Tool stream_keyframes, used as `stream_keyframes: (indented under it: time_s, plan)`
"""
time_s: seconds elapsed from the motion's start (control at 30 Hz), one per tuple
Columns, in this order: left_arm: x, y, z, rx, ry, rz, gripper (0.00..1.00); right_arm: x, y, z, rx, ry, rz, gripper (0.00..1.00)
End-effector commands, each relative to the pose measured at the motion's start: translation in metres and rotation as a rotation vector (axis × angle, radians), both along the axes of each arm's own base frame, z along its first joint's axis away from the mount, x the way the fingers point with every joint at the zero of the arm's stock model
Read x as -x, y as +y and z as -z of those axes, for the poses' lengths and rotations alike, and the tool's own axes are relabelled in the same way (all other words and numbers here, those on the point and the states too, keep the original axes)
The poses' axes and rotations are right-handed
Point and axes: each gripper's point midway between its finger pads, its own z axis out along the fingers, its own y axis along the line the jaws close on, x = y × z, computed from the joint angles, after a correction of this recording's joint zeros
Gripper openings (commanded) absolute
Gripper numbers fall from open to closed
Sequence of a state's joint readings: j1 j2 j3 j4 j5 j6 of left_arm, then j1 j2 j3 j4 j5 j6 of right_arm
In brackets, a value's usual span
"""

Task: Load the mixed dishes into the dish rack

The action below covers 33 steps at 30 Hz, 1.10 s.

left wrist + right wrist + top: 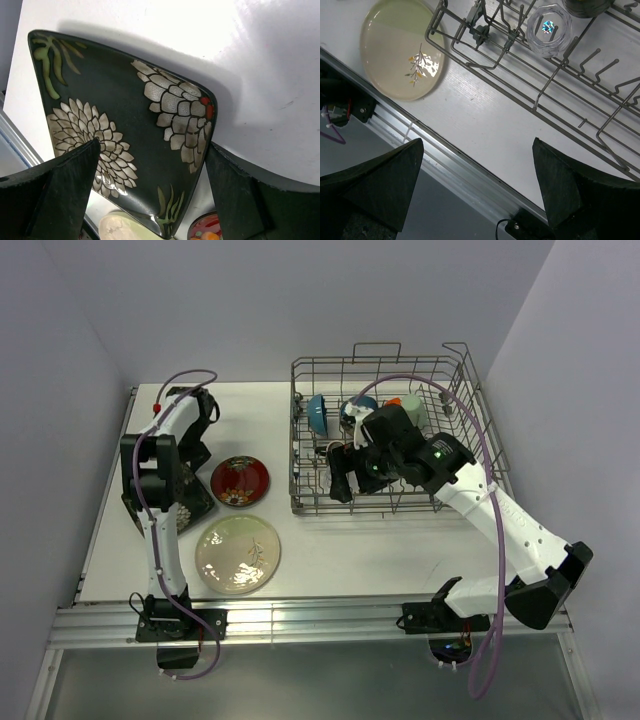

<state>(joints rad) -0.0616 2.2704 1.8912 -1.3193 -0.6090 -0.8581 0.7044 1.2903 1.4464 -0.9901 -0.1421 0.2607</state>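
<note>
The left jaws are spread wide and hold nothing, with the fingers (65, 195) on either side of a corner of a black square plate (125, 125) painted with pale flowers. The plate lies flat on the white counter (270, 75); I cannot tell whether the fingers touch it. At 6 o'clock in the left wrist view, just past that corner, the rim of the cream round plate (120, 227) and a sliver of the red saucer (205, 232) show.

Seen from above, the black plate sits at 8 o'clock of the saucer, half hidden under the left arm, and the cream plate lies at 6 o'clock of the saucer. The dish rack (330, 361) stands at 3 o'clock, only a narrow gap from the saucer and the cream plate.

The right jaws are also open and empty, hovering at the rack's near-left corner. A clear glass (549, 30) stands among the tines just beyond them. A blue-inside bowl (318, 412) and a pale green cup (413, 405) sit along the far rows.

The step in hand looks like the pick-up of the black plate. A flat glazed plate gives little to pinch, so the jaws should probably take the raised lip at the corner, one finger over and one under, and close firmly before any lift. Tilting it up on its far edge ought to keep it from sliding into the saucer or the cream plate. It would go best on edge between the tines — once the right arm has left the near-left corner free.
</note>
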Motion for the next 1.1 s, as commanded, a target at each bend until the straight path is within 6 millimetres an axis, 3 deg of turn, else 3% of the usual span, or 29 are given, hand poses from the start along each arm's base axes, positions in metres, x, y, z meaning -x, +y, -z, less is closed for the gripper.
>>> stream_keyframes:
  time_s: [0.0, 0.17, 0.3, 0.47, 0.57, 0.63, 0.67, 0.73, 0.9, 1.0, 1.07]
  plan:
    - [-0.008, 0.005, -0.027, -0.047, -0.037, 0.019, 0.91, -0.002, 0.003, -0.017, -0.050, -0.064, -0.008, 0.97]
    - [-0.004, 0.000, -0.006, -0.089, 0.034, 0.062, 0.84, -0.002, 0.004, -0.017, -0.048, -0.064, -0.010, 0.97]
    - [0.016, 0.001, 0.021, -0.106, 0.129, 0.068, 0.75, -0.003, 0.004, -0.020, -0.055, -0.072, -0.005, 0.97]
    - [0.028, 0.000, 0.036, -0.108, 0.174, 0.087, 0.67, -0.005, 0.002, -0.024, -0.059, -0.088, 0.008, 0.97]
    - [0.028, 0.000, 0.041, -0.101, 0.180, 0.100, 0.54, -0.005, 0.004, -0.023, -0.061, -0.086, 0.008, 0.97]
    - [0.022, -0.004, 0.042, -0.075, 0.164, 0.099, 0.35, -0.008, 0.006, -0.025, -0.061, -0.084, 0.005, 0.97]
    - [0.018, -0.006, 0.041, -0.061, 0.153, 0.104, 0.19, -0.009, 0.008, -0.030, -0.069, -0.092, 0.006, 0.97]
    - [0.012, -0.011, 0.041, -0.034, 0.126, 0.103, 0.02, -0.012, 0.009, -0.032, -0.066, -0.095, 0.008, 0.97]
    - [-0.003, -0.019, 0.032, 0.012, 0.060, 0.108, 0.00, -0.021, 0.012, -0.050, -0.060, -0.123, 0.007, 0.97]
    - [-0.018, -0.029, 0.009, 0.074, -0.039, 0.120, 0.00, -0.019, 0.025, -0.050, -0.080, -0.092, -0.053, 0.97]
    - [-0.030, -0.038, -0.017, 0.147, -0.139, 0.126, 0.00, -0.019, 0.038, -0.048, -0.113, -0.075, -0.105, 0.98]
